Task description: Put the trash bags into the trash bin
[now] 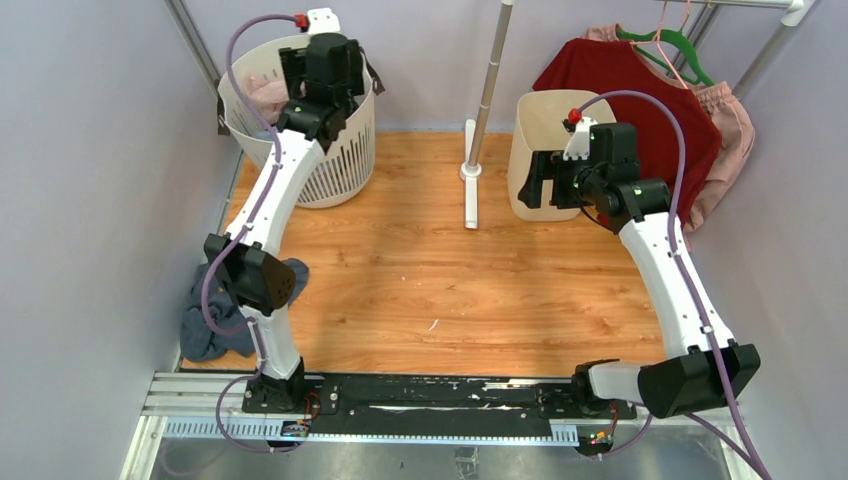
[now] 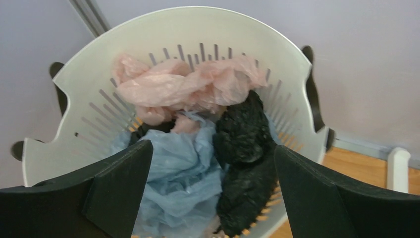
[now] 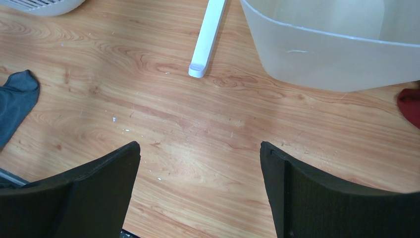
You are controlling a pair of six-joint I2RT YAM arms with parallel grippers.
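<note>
Now, trash bag (image 2: 183, 87) in slotted basket (image 2: 198, 25), beside blue plastic (image 2: 183, 168), black bundle (image 2: 245, 148)

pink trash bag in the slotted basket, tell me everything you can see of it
The pink trash bag is thin, translucent, pale-pink plastic, crumpled into a crinkly bunch. It lies inside the white slotted basket, against its far wall, touching a blue sheet and a black crumpled piece. Nothing grips it.
</note>
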